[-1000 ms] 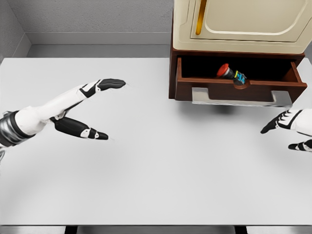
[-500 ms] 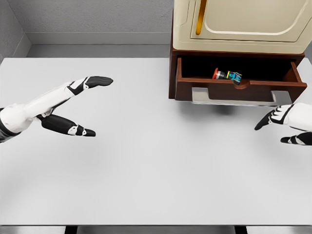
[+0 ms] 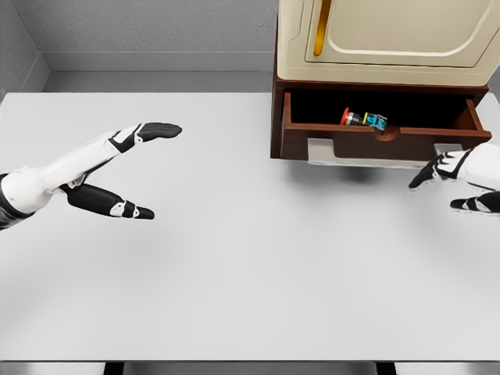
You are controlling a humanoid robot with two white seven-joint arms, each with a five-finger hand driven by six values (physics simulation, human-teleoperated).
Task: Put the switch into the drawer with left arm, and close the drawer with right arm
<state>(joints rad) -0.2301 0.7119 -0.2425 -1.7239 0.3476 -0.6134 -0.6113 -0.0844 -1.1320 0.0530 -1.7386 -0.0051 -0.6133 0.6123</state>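
The switch (image 3: 363, 119), a small piece with a red cap and blue-yellow body, lies on its side inside the open brown drawer (image 3: 375, 143), close behind the drawer's front panel. My left hand (image 3: 139, 170) hovers over the table at the left, far from the drawer, fingers spread and holding nothing. At the right edge my right hand (image 3: 445, 183) sits just below and in front of the drawer's right front corner, fingers extended and holding nothing, a small gap between them and the drawer front.
The drawer belongs to a brown cabinet base (image 3: 277, 117) carrying a cream cabinet (image 3: 391, 39) with a gold handle (image 3: 319, 31) at the back right. The white table (image 3: 250, 258) spreads across the view, with a grey wall behind.
The switch tipped over and settled flat in the drawer. My left hand drew back to the left. My right hand rose toward the drawer's right front corner.
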